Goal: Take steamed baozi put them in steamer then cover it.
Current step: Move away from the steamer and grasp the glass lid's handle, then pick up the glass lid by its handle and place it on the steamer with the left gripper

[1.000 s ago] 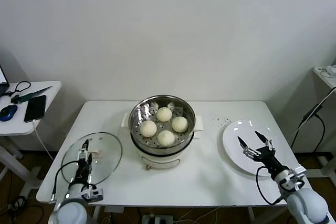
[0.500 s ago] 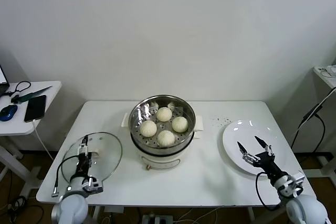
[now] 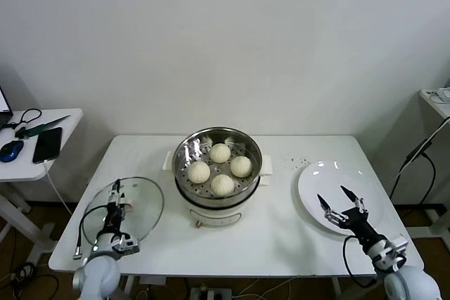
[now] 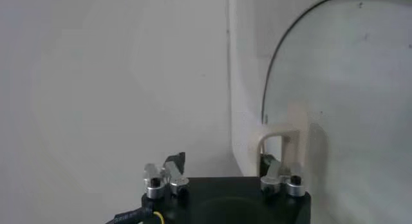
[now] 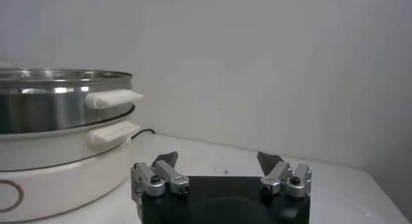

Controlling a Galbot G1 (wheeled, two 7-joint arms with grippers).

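Head view: phone on side table.

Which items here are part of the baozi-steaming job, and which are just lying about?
Job: four steamed baozi in the steamer; glass cover flat on the table, left gripper at its handle.
Lying about: empty white plate under the open right gripper; phone, mouse on the side table.

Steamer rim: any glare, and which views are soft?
Head view: bright highlights on the steamer rim and the white plate. Right wrist view: steamer wall mirror-like, streaked with reflections. Left wrist view: the cover's handle looks soft and washed out.
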